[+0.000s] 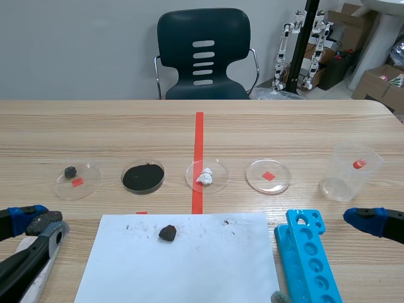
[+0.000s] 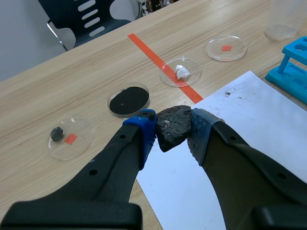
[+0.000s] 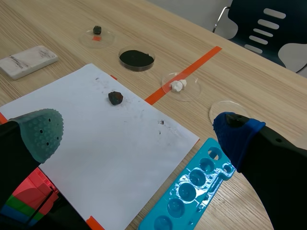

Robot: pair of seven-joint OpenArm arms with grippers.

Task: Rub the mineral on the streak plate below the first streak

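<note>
My left gripper (image 2: 172, 132) is shut on a dark rough mineral (image 2: 173, 125), pressed between its blue pads. In the scene view this gripper (image 1: 35, 219) hangs low at the table's near left, with the mineral (image 1: 44, 222) at its tips. The white streak plate (image 3: 29, 61) lies flat on the wood to the left of the paper and bears faint grey marks. The left arm partly hides the plate (image 1: 30, 279) in the scene view. My right gripper (image 3: 139, 129) is open and holds nothing, at the near right (image 1: 369, 221).
A white paper sheet (image 1: 189, 265) with a second dark rock (image 1: 167, 233) lies at the front middle. Behind it stand dishes: small rock (image 1: 77, 178), black powder (image 1: 143, 177), white lump (image 1: 206, 176), one with only a red mark (image 1: 268, 175). Plastic cup (image 1: 350, 172) and blue rack (image 1: 309, 259) sit at right.
</note>
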